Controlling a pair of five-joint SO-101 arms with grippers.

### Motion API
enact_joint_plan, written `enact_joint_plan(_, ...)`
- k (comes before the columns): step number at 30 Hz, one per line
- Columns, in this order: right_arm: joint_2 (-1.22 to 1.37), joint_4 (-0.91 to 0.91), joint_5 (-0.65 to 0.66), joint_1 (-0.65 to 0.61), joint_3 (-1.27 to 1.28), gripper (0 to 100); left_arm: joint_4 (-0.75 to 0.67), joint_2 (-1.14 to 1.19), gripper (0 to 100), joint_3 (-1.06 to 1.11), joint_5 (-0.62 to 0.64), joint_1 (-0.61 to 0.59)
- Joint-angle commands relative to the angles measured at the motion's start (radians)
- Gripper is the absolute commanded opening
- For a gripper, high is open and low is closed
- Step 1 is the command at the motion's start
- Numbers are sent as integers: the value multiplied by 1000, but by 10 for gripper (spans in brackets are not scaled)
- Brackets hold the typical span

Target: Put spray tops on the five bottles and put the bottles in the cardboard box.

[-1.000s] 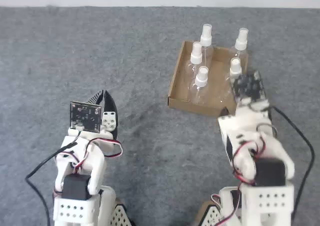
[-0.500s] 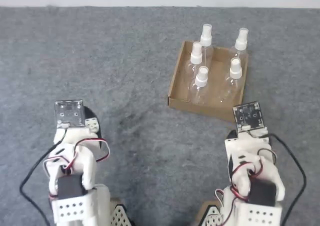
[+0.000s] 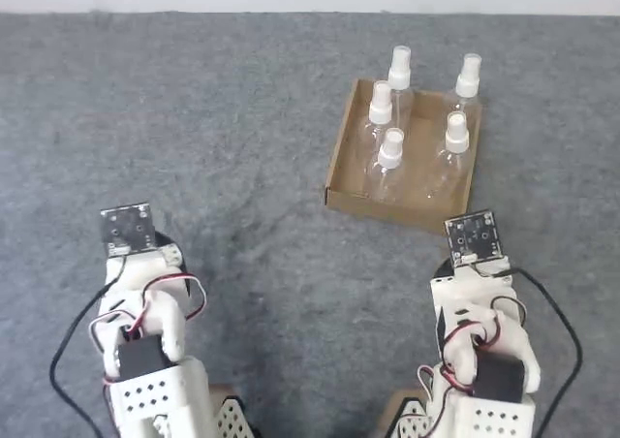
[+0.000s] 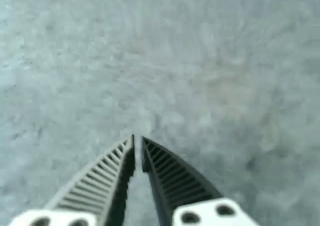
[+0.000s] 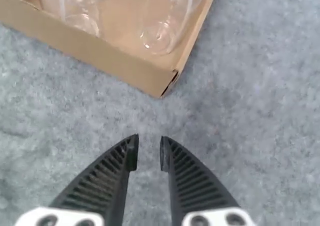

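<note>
The cardboard box (image 3: 387,208) sits on the grey carpet right of centre. Several clear bottles with white spray tops stand upright inside it, among them one at the front left (image 3: 390,150), one at the front right (image 3: 455,133) and one at the back (image 3: 399,70). My right gripper (image 5: 147,151) hovers over the carpet just short of the box's near corner (image 5: 167,83), slightly open and holding nothing; two bottle bases (image 5: 160,36) show beyond the wall. Over bare carpet, far from the box, my left gripper (image 4: 137,141) is shut and holds nothing.
The left arm (image 3: 145,302) is folded back at the lower left and the right arm (image 3: 480,302) at the lower right, each near its base. Grey carpet (image 3: 242,128) spreads around the box, up to a pale wall at the far edge.
Both arms have drawn back toward their bases. The right gripper left the box's front right side, and the left one folded down. The bottles stayed put.
</note>
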Motion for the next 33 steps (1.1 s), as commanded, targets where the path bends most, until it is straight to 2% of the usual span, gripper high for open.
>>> enact_joint_plan(1,-13,-18,12,10,71,30,120,-23,13,-5,0,-6)
enact_joint_plan(10,-13,-47,12,12,146,30,140,-25,13,-5,-2,-12)
enact_joint_plan(19,-12,90,11,10,158,30,140,-25,13,-5,-2,-12)
enact_joint_plan(33,-12,90,11,5,158,31,140,-25,13,-5,-2,-12)
